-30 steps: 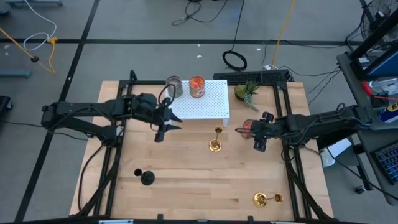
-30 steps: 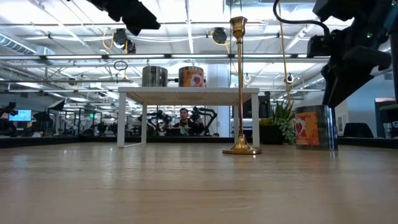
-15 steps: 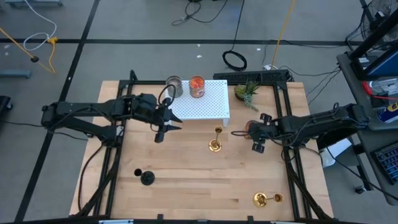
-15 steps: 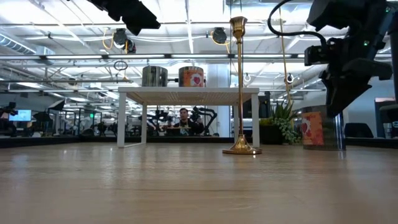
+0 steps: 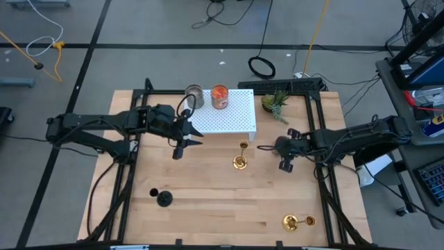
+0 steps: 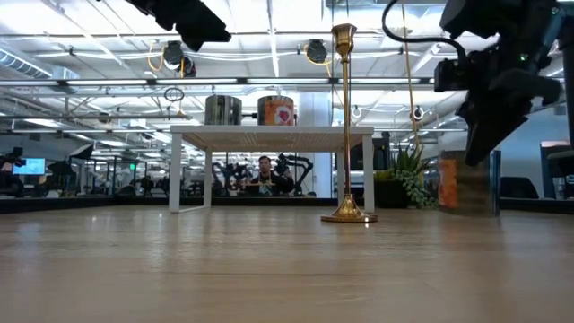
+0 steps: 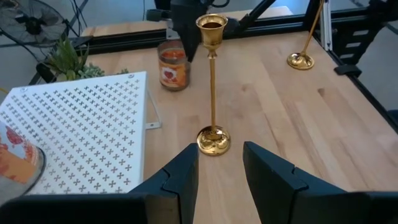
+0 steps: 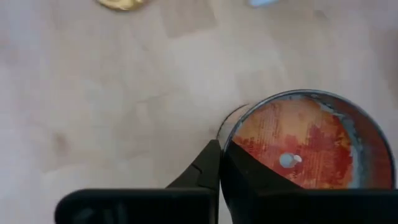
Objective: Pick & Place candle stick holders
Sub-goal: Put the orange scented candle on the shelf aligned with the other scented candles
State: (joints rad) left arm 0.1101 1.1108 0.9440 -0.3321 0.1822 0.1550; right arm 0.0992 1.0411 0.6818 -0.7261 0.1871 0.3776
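Observation:
My right gripper (image 5: 279, 146) is at the table's right, shut on an orange glass cup (image 8: 305, 143), which it hides in the high view. The cup (image 6: 448, 184) stands on the table. My left gripper (image 5: 187, 142) hangs open above the table, left of the white stand (image 5: 236, 117). A gold stemmed holder (image 7: 212, 81) stands upright beyond its fingers. A grey cup (image 5: 194, 96) and another orange cup (image 5: 220, 96) sit on the stand. A second gold holder (image 5: 297, 222) stands at the near right, and a black holder (image 5: 164, 198) is at the near left. My right gripper pinches the orange cup's rim (image 8: 225, 138) on the cup's near side, with one finger (image 8: 239, 171) inside the cup and the other outside. The fingers come from above, slanting in from the table's right. The cup stands upright with its bottom on the table.
A small green potted plant (image 5: 275, 102) stands at the far right, just behind the right gripper. Black frame rails run along both table sides. Bare wood lies in the middle and near part of the table.
My right gripper has moved toward the table's left, over the orange cup, and its fingers have shut on the cup's rim. The cup still stands on the table.

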